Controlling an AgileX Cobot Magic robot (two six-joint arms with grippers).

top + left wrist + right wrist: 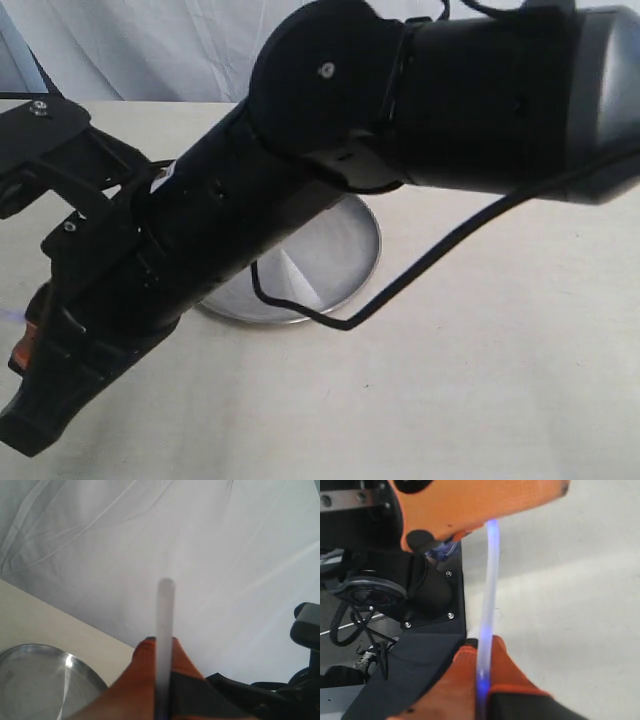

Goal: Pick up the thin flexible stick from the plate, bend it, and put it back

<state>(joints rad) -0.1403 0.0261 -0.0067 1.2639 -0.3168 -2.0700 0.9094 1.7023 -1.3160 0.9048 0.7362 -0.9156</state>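
The thin flexible stick (164, 625) is a whitish translucent strip pinched between the orange fingers of my left gripper (159, 642), and its free end sticks out past them. In the right wrist view the same stick (489, 580) runs straight from my right gripper (481, 642), shut on it, up to the left gripper's orange finger (470, 510). It glows blue near the right pads. The steel plate (335, 262) lies on the table, mostly covered by the right arm (210, 230), and its rim (75, 667) shows below the right arm. A bit of the stick shows as a faint violet streak at the left edge of the exterior view.
The right arm reaches across the middle to the far left of the exterior view, and a black cable (420, 270) loops from it over the plate. A black bracket of the right arm (60, 150) sits at the upper left. White cloth (200, 540) hangs behind the beige table (480, 380).
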